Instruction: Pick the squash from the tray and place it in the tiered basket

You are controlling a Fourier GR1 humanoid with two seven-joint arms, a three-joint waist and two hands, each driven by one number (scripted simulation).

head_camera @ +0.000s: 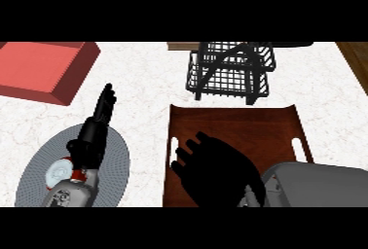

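Observation:
The brown tray (233, 121) lies in the middle of the counter, handles at its left and right sides. My right hand (215, 170) hovers palm down over the tray's near left part, fingers spread and fairly straight, open. No squash shows; the hand may be covering it. The black wire tiered basket (231, 70) stands just beyond the tray's far edge. My left hand (104, 104) rests open at the left, fingers pointing up, away from the tray.
A round grey placemat (119, 160) lies under my left forearm. A red box (43, 70) sits at the far left corner. White marble counter (144, 73) shows between box, basket and tray. A wooden edge (356, 56) runs at the far right.

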